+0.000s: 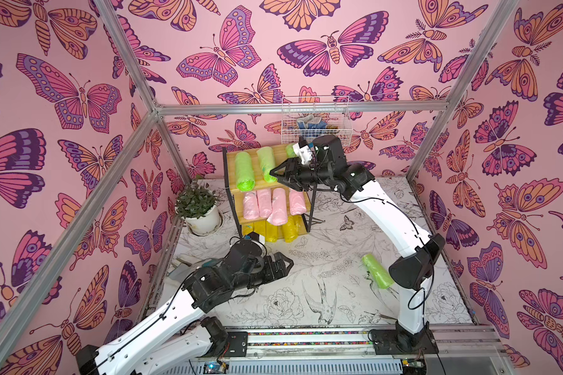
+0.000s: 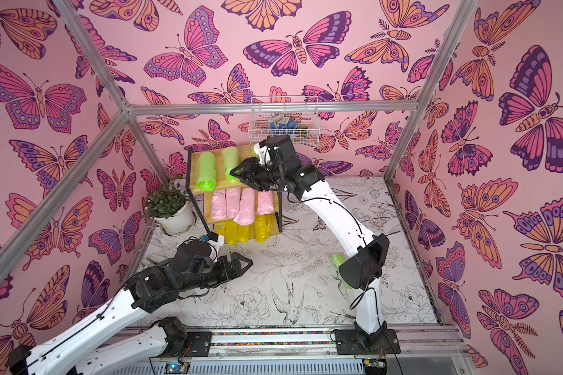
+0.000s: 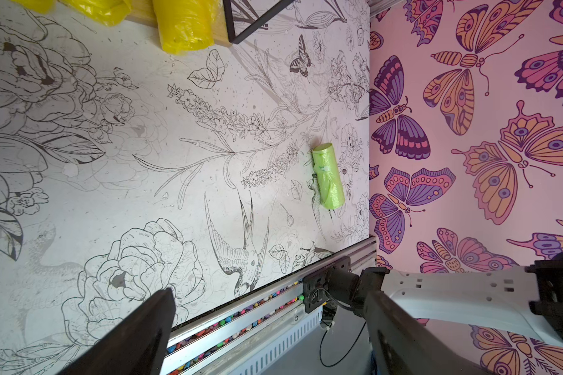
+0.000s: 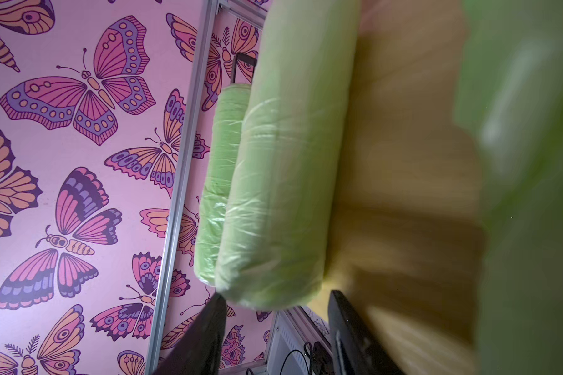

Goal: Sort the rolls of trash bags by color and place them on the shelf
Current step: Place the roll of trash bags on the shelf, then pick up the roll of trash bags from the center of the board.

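At 8 o'clock left gripper (image 1: pixel 288 263) hovering, fingers standing wide, loose green roll (image 1: pixel 376 271) lying at 4 o'clock, shelf (image 1: pixel 230 162) at 11 o'clock carrying yellow rolls (image 1: pixel 288 232) low, pink rolls (image 1: pixel 264 203) midway, green rolls (image 1: pixel 244 172) topmost, right gripper (image 1: pixel 273 174) poised there with fingers parted, wire basket (image 1: pixel 286 136) beyond holding small bluish items (image 1: pixel 309 125)

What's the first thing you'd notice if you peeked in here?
The giant butterfly walls jump out first, pink all around. Then the shelf at the back: green rolls on top, pink rolls in the middle, yellow rolls at the bottom. One green roll lies alone on the table.
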Robot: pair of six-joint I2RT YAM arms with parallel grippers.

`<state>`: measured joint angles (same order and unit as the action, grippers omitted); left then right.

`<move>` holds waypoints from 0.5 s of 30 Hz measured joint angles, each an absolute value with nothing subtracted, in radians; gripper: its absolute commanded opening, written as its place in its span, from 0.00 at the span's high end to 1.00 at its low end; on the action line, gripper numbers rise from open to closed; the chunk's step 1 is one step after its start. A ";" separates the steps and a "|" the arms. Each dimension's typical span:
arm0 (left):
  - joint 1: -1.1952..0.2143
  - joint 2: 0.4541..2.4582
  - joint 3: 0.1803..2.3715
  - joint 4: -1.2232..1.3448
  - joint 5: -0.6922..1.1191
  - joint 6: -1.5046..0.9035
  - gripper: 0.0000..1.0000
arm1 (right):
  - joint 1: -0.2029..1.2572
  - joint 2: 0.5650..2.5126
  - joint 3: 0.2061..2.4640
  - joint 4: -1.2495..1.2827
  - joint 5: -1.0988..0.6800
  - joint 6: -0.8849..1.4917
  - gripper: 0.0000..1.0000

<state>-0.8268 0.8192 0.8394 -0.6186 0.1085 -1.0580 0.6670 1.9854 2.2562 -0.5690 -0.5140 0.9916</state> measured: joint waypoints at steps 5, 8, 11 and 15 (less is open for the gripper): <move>-0.827 0.819 0.839 -0.626 0.106 -1.058 0.03 | 0.667 1.964 2.256 -0.564 -0.513 0.991 0.38; -0.827 0.819 0.839 -0.627 0.105 -1.058 0.03 | 0.667 1.949 2.256 -0.565 -0.510 0.988 0.38; -0.827 0.819 0.839 -0.628 0.105 -1.058 0.03 | 0.667 1.929 2.254 -0.572 -0.509 0.979 0.38; -0.827 0.819 0.839 -0.629 0.104 -1.058 0.03 | 0.667 1.874 2.238 -0.606 -0.509 0.941 0.38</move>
